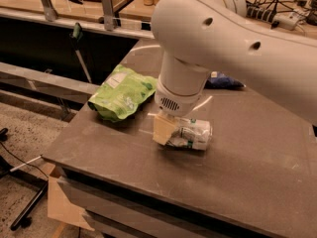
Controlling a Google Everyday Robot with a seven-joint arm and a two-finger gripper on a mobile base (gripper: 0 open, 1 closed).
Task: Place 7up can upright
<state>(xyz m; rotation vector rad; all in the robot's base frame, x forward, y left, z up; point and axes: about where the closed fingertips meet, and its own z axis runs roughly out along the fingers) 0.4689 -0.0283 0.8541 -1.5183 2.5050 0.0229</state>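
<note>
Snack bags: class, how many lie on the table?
2. Green chip bag left of the gripper at the 7up can; dark blue snack bag behind the arm, which may hide more.

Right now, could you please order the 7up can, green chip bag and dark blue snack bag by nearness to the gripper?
The gripper hangs low over the table.
1. 7up can, on its side, right at the gripper.
2. green chip bag, toward the picture's left.
3. dark blue snack bag, at the back.
</note>
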